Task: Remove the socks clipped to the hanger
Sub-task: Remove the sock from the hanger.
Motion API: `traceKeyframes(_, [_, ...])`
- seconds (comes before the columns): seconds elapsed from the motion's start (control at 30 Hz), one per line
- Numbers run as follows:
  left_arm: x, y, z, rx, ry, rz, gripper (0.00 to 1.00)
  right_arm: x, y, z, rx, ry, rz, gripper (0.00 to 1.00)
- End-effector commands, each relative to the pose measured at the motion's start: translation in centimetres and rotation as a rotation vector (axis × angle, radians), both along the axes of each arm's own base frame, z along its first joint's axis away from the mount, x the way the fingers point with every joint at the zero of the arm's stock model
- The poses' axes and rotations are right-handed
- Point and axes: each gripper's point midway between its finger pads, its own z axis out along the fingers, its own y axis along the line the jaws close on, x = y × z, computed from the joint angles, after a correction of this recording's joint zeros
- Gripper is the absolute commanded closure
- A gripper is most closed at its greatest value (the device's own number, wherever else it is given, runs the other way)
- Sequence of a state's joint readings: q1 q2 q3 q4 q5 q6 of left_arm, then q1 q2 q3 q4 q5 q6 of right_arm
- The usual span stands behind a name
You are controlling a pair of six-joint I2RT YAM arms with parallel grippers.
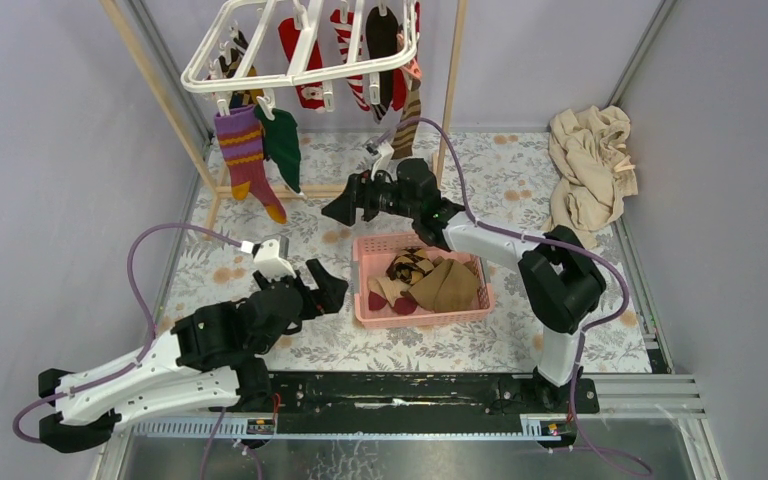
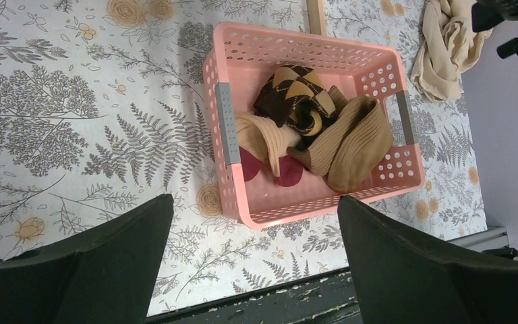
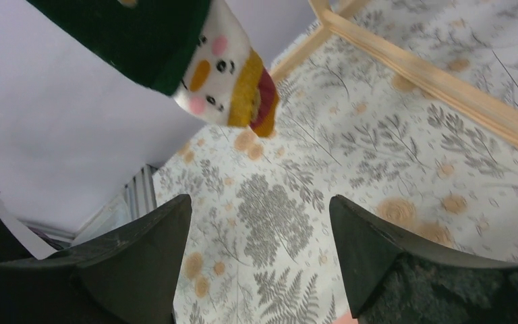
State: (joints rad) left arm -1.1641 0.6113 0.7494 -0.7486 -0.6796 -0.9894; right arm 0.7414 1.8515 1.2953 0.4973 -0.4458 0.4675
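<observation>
While left gripper [image 2: 255,202] and right gripper [image 3: 260,206] gape, the reach is in hand
Next: pinch dark green snowman sock [image 3: 175,47] at eleven o'clock, tug off white plastic rectangular hanger [image 1: 200,80]

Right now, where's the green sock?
Top view: the green sock hangs clipped at the near-left corner of the hanger, just right of the purple striped sock; the right gripper sits close to its lower right.

White hanger [image 1: 260,81] hung high, colourful socks [image 1: 243,150] clipped, dangling beneath
</observation>
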Motion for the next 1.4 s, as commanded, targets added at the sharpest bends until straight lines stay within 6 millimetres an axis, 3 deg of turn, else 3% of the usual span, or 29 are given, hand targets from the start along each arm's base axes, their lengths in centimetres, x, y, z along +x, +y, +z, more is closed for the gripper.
traceKeyframes(0.0, [0.2,1.6,1.6,-0.028,-0.027,0.055,0.01,0.3,1.7,8.2,0.238,-0.141,0.05,0.18])
traceKeyframes(0.43, [0.0,3.8,1.0,-0.031,-0.003,0.146,0.01,0.1,4.2,10.2,0.282,-0.185,0.083,0.17])
traceKeyframes(0.87, [0.1,3.4,0.2,0.006,0.021,0.147,0.01,-0.5,7.6,9.3,0.21,-0.24,0.067,0.15])
traceKeyframes(0.97, [0.1,3.3,0.5,0.005,0.021,0.146,0.01,0.5,8.1,8.9,0.186,-0.233,0.019,0.17])
traceKeyframes(1.1, [0.2,3.3,0.6,0.016,0.022,0.15,0.01,2.3,8.0,8.9,0.172,-0.225,-0.065,0.27])
traceKeyframes(1.23, [0.4,3.2,0.7,0.027,0.021,0.153,0.01,2.1,8.7,9.7,0.181,-0.23,-0.025,0.57])
traceKeyframes(1.37, [0.6,3.1,0.9,0.037,0.015,0.159,0.01,1.0,8.0,10.7,0.188,-0.243,0.004,0.77])
